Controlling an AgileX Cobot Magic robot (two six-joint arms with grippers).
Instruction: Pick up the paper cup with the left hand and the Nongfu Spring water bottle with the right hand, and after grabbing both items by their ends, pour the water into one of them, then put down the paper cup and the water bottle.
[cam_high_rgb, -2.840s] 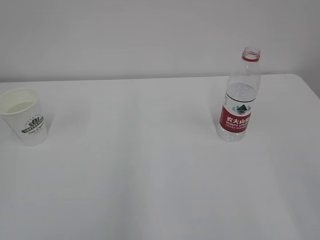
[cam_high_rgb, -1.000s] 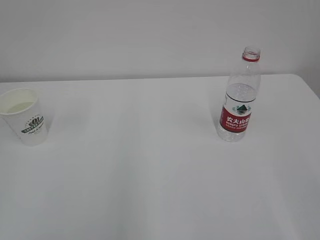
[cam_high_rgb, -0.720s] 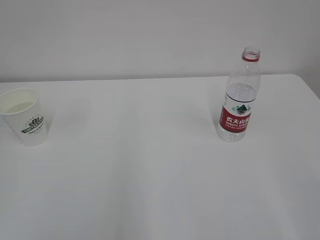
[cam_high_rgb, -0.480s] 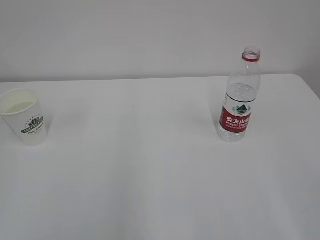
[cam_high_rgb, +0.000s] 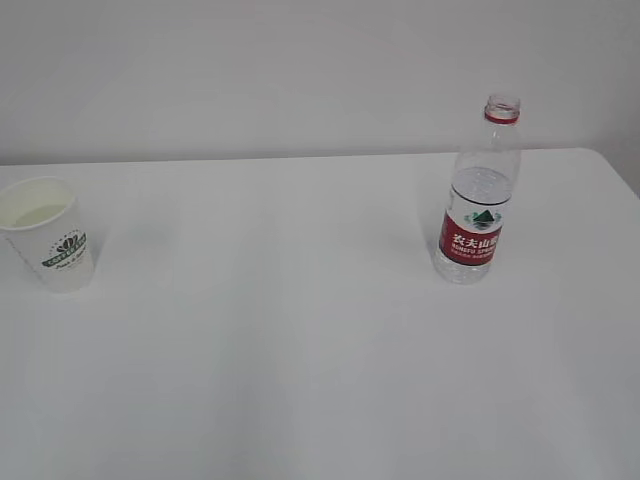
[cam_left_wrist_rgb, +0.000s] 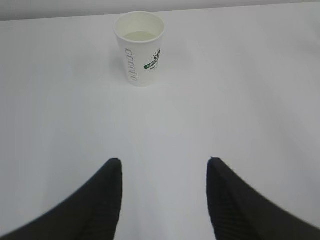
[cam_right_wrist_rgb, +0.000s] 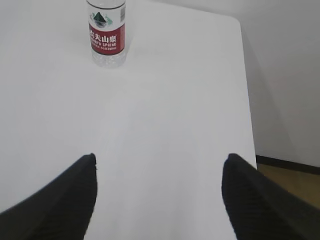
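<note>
Approach step: we hold both claws apart & empty, left claw (cam_left_wrist_rgb: 162, 167) facing paper cup (cam_left_wrist_rgb: 139, 48) by worktop's left edge, right claw (cam_right_wrist_rgb: 159, 162) facing Nongfu Spring water bottle (cam_right_wrist_rgb: 106, 32) near right edge. Next we close in, grip ea. squarely.

- A bare test or lab-like room, by the look of it.
- A plain white table (cam_high_rgb: 300, 330) fills the scene.
- Behind the table stands an unmarked white wall (cam_high_rgb: 300, 70).
- Beside the table's right edge, brownish floor (cam_right_wrist_rgb: 295, 177) meets a dark skirting strip.
</note>
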